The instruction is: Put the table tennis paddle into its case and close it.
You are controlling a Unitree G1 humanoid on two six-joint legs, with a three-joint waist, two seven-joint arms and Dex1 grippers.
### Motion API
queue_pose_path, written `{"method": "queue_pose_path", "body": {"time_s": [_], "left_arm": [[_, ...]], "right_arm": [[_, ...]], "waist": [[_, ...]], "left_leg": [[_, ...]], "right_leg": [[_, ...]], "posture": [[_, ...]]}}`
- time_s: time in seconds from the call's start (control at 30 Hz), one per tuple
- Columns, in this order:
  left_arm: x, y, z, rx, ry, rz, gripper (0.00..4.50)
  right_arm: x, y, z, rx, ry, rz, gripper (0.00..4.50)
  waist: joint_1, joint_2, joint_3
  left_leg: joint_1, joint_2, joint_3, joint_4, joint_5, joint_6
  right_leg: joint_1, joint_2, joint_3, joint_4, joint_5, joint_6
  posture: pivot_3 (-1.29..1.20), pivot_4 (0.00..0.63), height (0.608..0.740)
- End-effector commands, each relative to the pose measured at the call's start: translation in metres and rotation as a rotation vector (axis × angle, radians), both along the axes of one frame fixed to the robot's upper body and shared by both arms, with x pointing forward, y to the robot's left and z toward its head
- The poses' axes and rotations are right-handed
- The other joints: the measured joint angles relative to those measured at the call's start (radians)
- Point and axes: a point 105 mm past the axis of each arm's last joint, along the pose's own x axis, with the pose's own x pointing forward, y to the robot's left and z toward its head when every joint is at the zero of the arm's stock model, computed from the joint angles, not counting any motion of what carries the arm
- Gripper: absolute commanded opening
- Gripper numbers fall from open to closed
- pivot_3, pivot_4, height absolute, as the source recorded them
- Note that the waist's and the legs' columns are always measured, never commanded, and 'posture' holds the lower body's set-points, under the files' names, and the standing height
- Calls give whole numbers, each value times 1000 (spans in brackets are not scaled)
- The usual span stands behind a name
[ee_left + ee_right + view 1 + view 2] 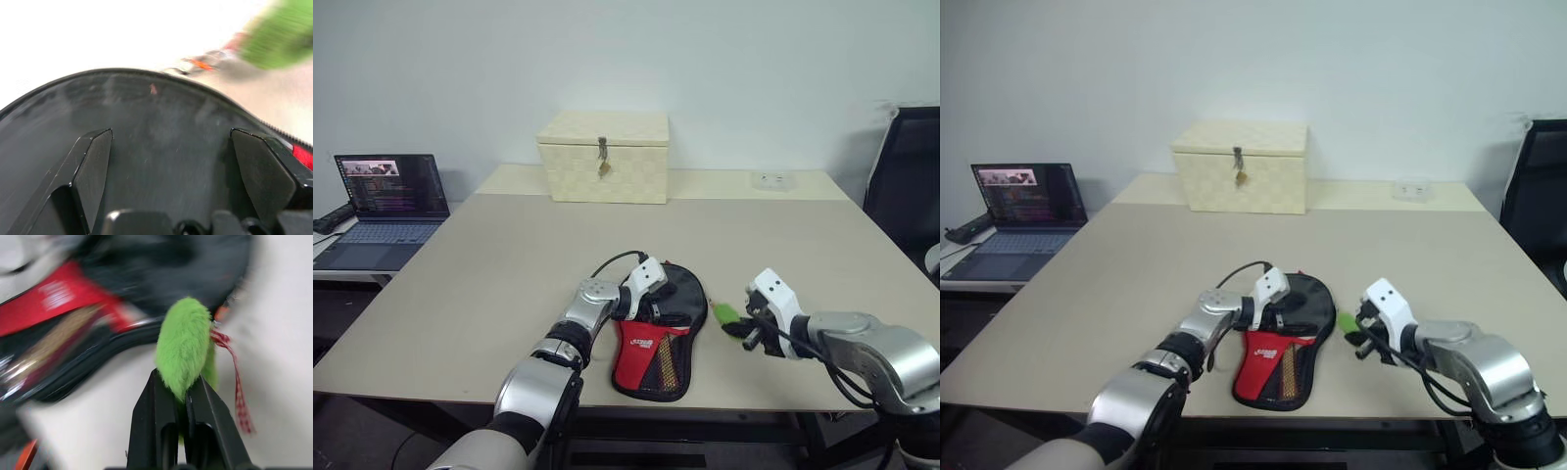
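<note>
2 grippers work at the near edge of the table (489, 264). We see the case (658, 343) lying flat there, its black round part toward 12 o'clock and its red mesh-pocket end toward 6 o'clock, close to the table's front edge. Our left gripper (651, 304) reaches in from 9 o'clock and hangs over the black round part; in the left wrist view its 2 black fingers (93, 171) stand wide apart with the dark round surface between them, gripping nothing.

At 3 o'clock of the case, our right gripper (182, 396) has its fingers pinched together on the green ring (186, 347), a fuzzy green piece just beside the case's rim, with a thin red cord (237, 382) trailing from it.

We cannot tell whether the table tennis paddle is inside the case.

Toward 12 o'clock, well apart, stands 1 cream woven box (604, 157) with a latch. At 10 o'clock, 1 open laptop (386, 201) sits on a side desk. At 2 o'clock, a black chair (906, 186) stands beside the table.
</note>
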Motion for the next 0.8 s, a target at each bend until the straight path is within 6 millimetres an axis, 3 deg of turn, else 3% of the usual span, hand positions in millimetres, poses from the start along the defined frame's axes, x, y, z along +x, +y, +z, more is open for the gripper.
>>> {"method": "queue_pose_path", "body": {"time_s": [0.03,0.3,0.6,0.8], "left_arm": [[-12,-5,-31,76,80,-16,4207],[-11,-13,-34,82,69,19,4207],[-10,-29,-35,82,46,45,4207],[-12,-39,-33,85,31,31,4207]], "right_arm": [[-37,26,2,14,36,224,24],[-80,43,-4,26,124,404,24],[-119,67,-11,133,210,463,24],[-127,75,-11,182,226,450,24]], "waist": [[0,0,0],[3,-1,-1],[13,-1,-2],[22,-3,-3]], "left_leg": [[0,0,0,0,0,0],[2,0,0,1,0,0],[6,0,0,1,0,0],[14,0,1,0,0,0]], "right_leg": [[0,0,0,0,0,0],[3,-1,0,-1,0,2],[7,-1,0,-1,0,2],[15,-1,0,-3,0,3]], "posture": [[0,150,740],[0,150,740],[0,150,740],[0,150,740]]}}
